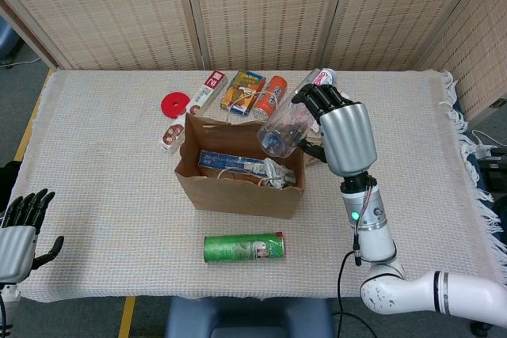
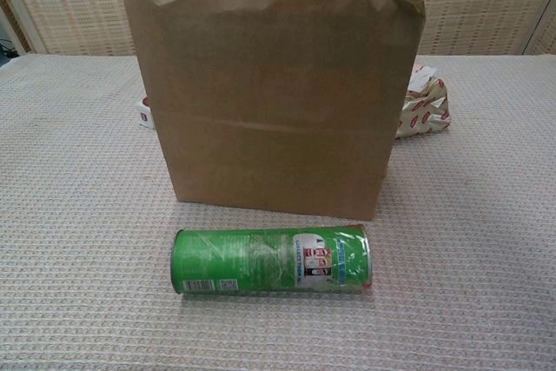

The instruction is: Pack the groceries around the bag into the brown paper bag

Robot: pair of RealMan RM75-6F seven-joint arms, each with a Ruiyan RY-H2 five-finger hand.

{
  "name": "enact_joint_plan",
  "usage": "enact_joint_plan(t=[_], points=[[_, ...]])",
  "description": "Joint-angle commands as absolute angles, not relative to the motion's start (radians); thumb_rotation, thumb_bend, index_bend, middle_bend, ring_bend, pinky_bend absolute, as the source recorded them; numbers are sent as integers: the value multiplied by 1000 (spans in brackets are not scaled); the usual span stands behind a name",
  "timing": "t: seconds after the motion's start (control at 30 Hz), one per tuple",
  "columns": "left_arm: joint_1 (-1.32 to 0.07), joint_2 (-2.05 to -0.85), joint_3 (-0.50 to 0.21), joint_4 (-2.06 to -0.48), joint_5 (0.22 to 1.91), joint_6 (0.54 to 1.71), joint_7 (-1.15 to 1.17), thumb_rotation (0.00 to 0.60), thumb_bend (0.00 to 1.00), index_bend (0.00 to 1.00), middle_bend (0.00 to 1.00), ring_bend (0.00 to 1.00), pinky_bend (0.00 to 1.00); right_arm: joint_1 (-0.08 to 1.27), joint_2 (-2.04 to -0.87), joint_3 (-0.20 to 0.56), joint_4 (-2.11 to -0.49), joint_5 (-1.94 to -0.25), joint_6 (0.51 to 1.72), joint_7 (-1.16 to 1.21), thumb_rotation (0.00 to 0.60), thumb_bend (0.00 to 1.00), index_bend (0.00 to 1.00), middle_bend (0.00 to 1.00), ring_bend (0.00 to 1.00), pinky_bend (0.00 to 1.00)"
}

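The right robot hand (image 1: 337, 128) holds a clear plastic bottle (image 1: 287, 124) up in the air, over the right side of the open brown paper bag (image 1: 242, 172). The bottle lies tilted, its bottom end pointing down and left toward the bag and its top sticking out past the fingers. The left robot hand (image 1: 20, 231) hangs open by the bench (image 1: 95, 187) corner, holding nothing.
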State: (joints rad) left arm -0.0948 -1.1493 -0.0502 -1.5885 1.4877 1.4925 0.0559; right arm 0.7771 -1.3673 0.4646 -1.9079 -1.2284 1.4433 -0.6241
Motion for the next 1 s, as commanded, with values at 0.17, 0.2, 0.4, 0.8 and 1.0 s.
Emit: enact_joint_plan(t=[0.17,0.2,0.4,0.8,1.0], points=[[-95,-1148,-49,-1584,1492,1492,47,600,347,0,0,0,0,892,-1546,517,-1900,-1171,1470,-687,600,297,720,669,692,738],[-95,-1148,-49,-1584,1492,1492,45,600,348,0,0,0,0,904,-1575,515,-1893,-1164,1477,-693,600,297,720,669,692,738],[-96,-1147,-48,-1582,1494,1491,41,600,347,0,0,0,0,929,-1674,500,-1894,-1113,1491,-697,600,297,720,669,692,738],[-96,-1147,-48,-1582,1494,1491,41,600,347,0,0,0,0,957,-1808,479,-1875,-1098,1528,-712,600,297,718,669,692,739],[-96,-1147,-48,-1581,1494,1491,40,600,347,0,0,0,0,947,-1819,456,-1867,-1107,1521,-712,600,297,717,669,691,738]])
